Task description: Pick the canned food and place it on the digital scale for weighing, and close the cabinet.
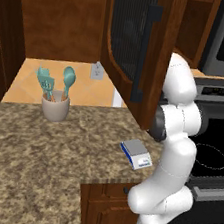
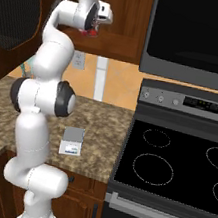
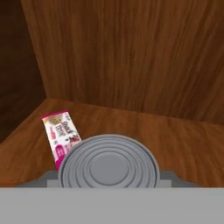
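Observation:
The canned food shows its silvery ribbed top very close in the hand view, sitting between the two dark fingertips above the wooden shelf floor of the cabinet. From the right base view its red label peeks out just under the hand, with my gripper shut on it up at the cabinet opening. The cabinet door stands wide open, with its ribbed panel and long dark handle facing the room. The digital scale lies bare on the granite counter near its front edge, beside the arm.
A pink snack packet lies on the shelf left of the can. A beige cup of teal utensils stands at the counter's back. The black stove is right of the scale, with a microwave above it.

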Tool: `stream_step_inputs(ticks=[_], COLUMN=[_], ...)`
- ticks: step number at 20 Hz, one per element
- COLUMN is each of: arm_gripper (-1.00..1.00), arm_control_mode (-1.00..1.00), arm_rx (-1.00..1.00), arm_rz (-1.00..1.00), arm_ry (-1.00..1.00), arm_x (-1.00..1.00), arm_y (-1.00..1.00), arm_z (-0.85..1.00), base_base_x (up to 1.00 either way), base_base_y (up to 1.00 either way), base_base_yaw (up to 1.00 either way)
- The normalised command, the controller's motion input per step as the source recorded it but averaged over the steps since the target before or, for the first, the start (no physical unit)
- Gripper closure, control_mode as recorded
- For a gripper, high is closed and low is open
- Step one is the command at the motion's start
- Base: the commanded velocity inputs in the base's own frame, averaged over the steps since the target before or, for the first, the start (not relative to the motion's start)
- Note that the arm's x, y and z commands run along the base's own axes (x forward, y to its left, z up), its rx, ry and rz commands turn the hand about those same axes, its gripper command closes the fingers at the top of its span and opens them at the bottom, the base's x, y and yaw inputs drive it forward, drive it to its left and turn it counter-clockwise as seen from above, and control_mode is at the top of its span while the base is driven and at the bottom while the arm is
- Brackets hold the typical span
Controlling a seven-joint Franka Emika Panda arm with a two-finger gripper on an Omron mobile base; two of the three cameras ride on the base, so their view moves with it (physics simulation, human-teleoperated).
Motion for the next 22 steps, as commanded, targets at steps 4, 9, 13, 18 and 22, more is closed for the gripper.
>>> stream_step_inputs(ticks=[4,9,13,18,22], arm_gripper=[1.00,1.00,1.00,1.00,1.00], arm_control_mode=[-1.00,-1.00,-1.00,-1.00,-1.00], arm_rx=[0.07,0.04,0.13,0.05,0.00], arm_rz=[0.00,0.04,0.05,0.09,0.18], arm_ry=[-0.18,-0.11,-0.13,-0.10,0.00], arm_x=[-0.84,-0.98,-1.00,-1.00,-1.00], arm_y=[-0.15,-0.27,-0.31,-0.41,-0.48], arm_z=[0.00,0.00,0.00,0.00,-0.14], base_base_x=[0.00,0.00,0.00,0.00,0.00], base_base_y=[0.00,0.00,0.00,0.00,0.00], base_base_yaw=[0.00,0.00,0.00,0.00,0.00])
